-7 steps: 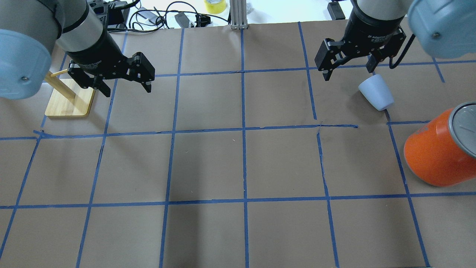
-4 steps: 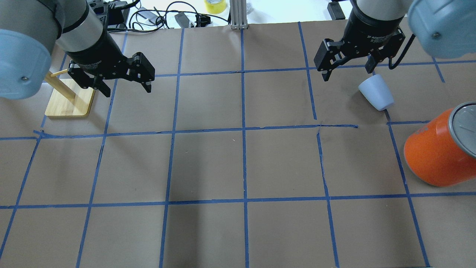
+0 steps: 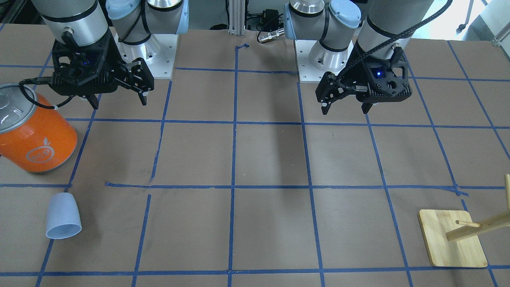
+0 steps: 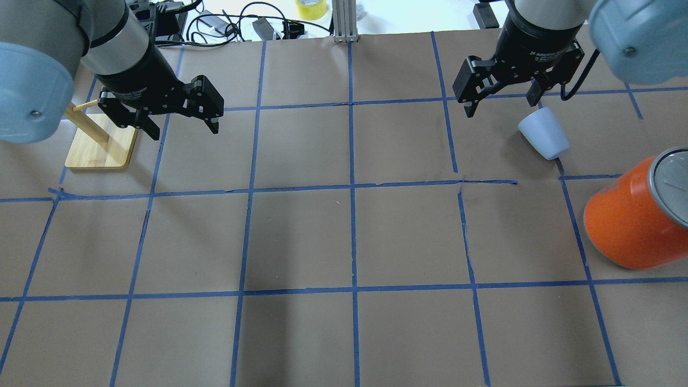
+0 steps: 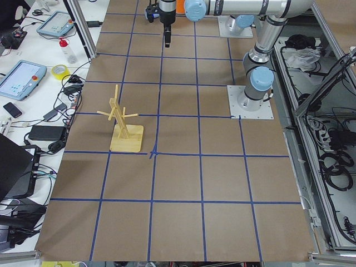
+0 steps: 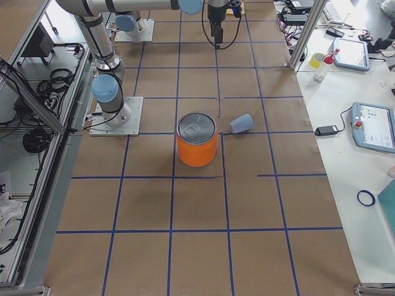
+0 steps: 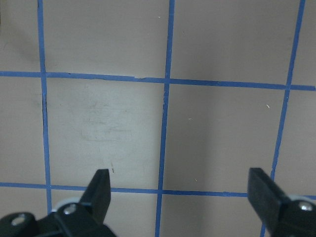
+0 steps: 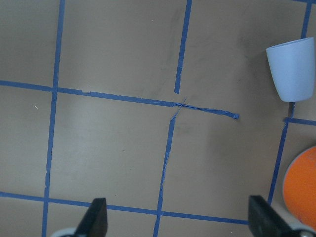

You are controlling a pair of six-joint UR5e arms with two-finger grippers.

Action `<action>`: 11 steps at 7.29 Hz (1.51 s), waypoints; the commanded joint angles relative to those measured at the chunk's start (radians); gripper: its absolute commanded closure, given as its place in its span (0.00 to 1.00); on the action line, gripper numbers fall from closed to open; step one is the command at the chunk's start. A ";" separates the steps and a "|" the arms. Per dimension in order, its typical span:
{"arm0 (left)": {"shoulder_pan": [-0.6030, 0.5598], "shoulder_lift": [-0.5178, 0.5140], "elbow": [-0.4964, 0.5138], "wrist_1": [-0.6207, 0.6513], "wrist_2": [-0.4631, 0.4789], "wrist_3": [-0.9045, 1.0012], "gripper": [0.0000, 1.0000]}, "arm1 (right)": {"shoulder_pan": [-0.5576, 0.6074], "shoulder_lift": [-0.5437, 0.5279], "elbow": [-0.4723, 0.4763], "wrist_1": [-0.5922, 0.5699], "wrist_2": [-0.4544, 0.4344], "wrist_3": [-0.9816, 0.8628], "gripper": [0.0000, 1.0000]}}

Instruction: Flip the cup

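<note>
The pale blue cup lies on its side on the brown paper table, mouth turned away from the robot. It also shows in the front view, the right side view and the right wrist view. My right gripper hangs open and empty above the table, just left of and beyond the cup, apart from it; it shows in the front view and its wrist view. My left gripper is open and empty at the far left, also seen from the front and its wrist view.
A big orange can with a silver top stands at the right edge, near the cup. A wooden peg stand sits at the far left in front of the left arm. Cables and tape lie beyond the far table edge.
My right gripper has stayed still. The cup, the can and the left arm have not moved.
</note>
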 commanded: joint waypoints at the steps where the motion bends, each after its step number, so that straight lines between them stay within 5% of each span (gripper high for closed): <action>1: 0.000 0.000 0.000 0.001 0.000 0.000 0.00 | -0.001 0.012 0.000 -0.005 -0.006 -0.003 0.00; 6: 0.000 -0.003 -0.001 0.000 -0.008 0.000 0.00 | -0.191 0.289 -0.063 -0.129 -0.035 -0.208 0.00; 11: -0.002 -0.005 -0.015 0.000 -0.005 0.002 0.00 | -0.300 0.454 0.019 -0.368 -0.049 -0.492 0.00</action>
